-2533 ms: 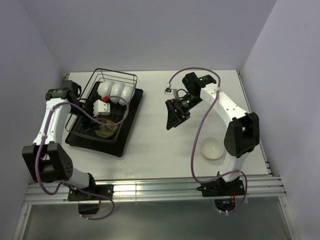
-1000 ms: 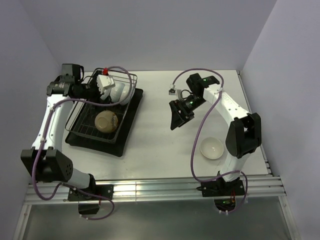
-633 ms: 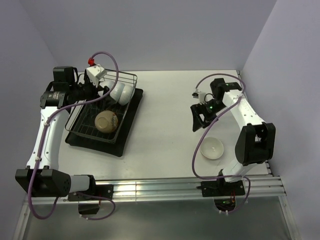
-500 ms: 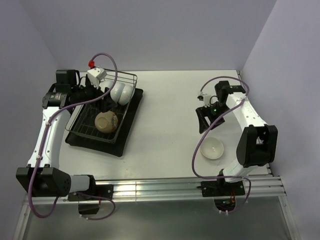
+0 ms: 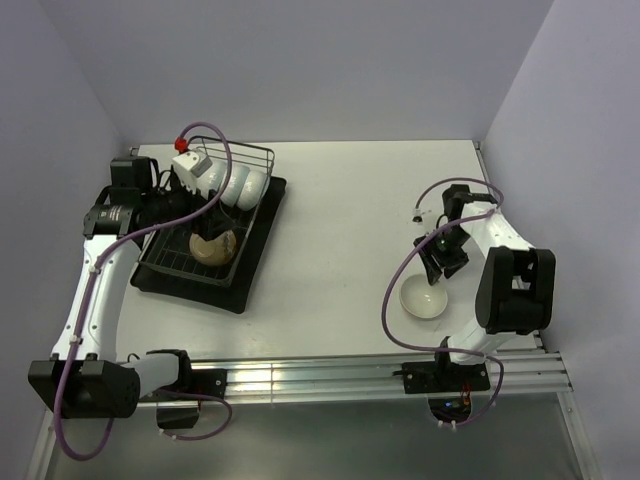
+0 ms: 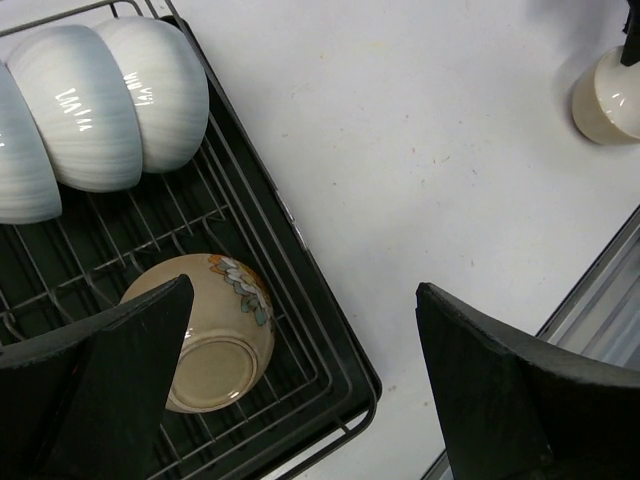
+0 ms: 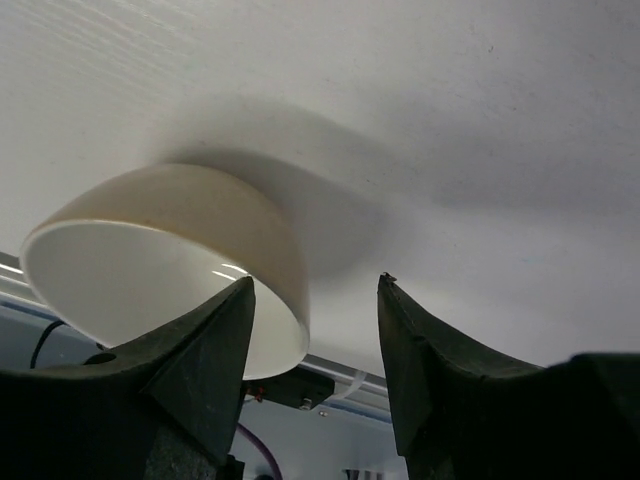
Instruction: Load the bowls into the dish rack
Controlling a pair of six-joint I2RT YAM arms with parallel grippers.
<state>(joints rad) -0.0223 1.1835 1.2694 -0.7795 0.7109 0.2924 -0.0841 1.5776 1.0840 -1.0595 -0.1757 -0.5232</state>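
Observation:
The dish rack (image 5: pixel 256 208) stands on its black tray (image 5: pixel 238 296) at the left. It holds three white bowls (image 5: pixel 231 183) on edge at the back and a tan bowl (image 5: pixel 211 245) upside down. My left gripper (image 5: pixel 206 216) hangs open and empty above the rack. In the left wrist view it (image 6: pixel 302 290) frames the tan bowl (image 6: pixel 205 330), the white bowls (image 6: pixel 110 100) and the rack's wire side (image 6: pixel 280 215). A white bowl (image 5: pixel 424 298) sits upright on the table at the right. My right gripper (image 5: pixel 437 270) is open, and its jaws straddle that bowl's (image 7: pixel 165 260) rim (image 7: pixel 315 290).
The table's near edge is an aluminium rail (image 5: pixel 300 370). Walls close the left, back and right sides. Purple cables (image 5: pixel 395 290) loop beside both arms. The right bowl also shows in the left wrist view (image 6: pixel 608 95).
My right gripper moved from the table's middle to the right and down onto the white bowl. My left gripper rose off the tan bowl, swung back, then returned over the rack.

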